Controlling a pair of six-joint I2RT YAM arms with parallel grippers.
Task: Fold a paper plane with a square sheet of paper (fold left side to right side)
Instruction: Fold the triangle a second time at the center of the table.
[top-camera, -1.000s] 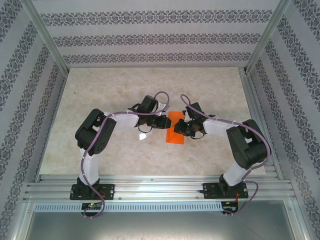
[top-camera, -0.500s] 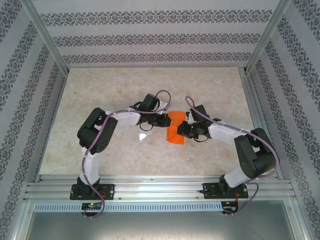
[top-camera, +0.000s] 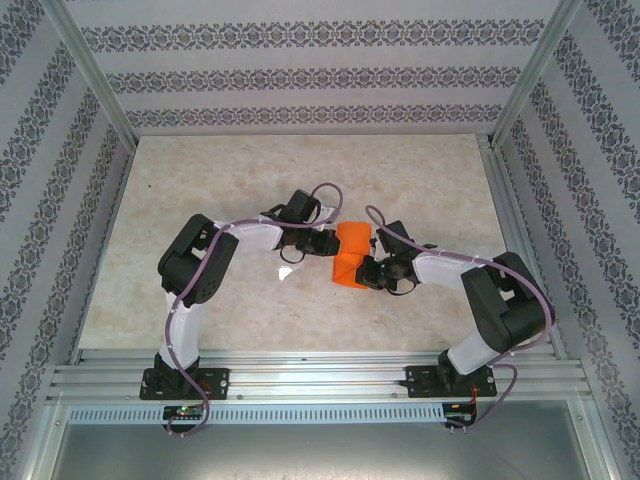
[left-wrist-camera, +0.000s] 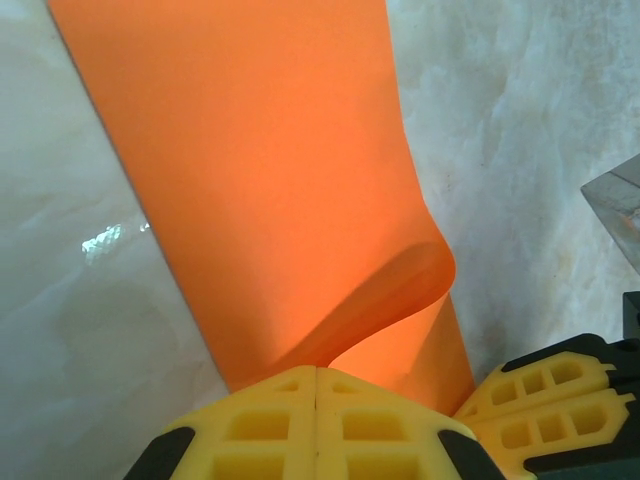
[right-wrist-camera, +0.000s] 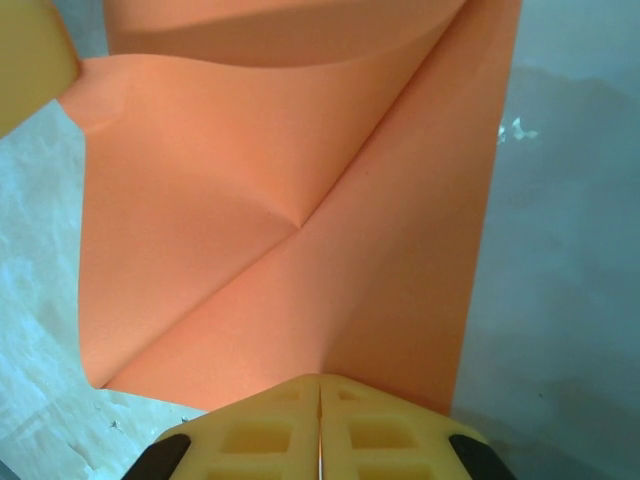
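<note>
The orange sheet of paper (top-camera: 351, 254) lies partly folded at the middle of the table, between both arms. From its left, my left gripper (top-camera: 329, 243) is shut on it. In the left wrist view the sheet (left-wrist-camera: 270, 170) curls up and over from the closed yellow fingertips (left-wrist-camera: 290, 405). My right gripper (top-camera: 368, 270) meets the sheet's near right corner. Its fingertips (right-wrist-camera: 350, 410) are closed over the near edge of the sheet (right-wrist-camera: 300, 230), which shows diagonal creases. The right gripper's fingers (left-wrist-camera: 550, 400) also appear low right in the left wrist view.
A small white patch of glare lies on the marble-patterned table (top-camera: 200, 180), left of the sheet. Patterned walls and metal frame posts (top-camera: 90, 75) enclose the table. An aluminium rail (top-camera: 320, 375) runs along the near edge.
My right gripper has moved slightly nearer along the sheet's right edge, and its jaws have closed. The sheet now looks more compact. The left gripper has stayed at the sheet.
</note>
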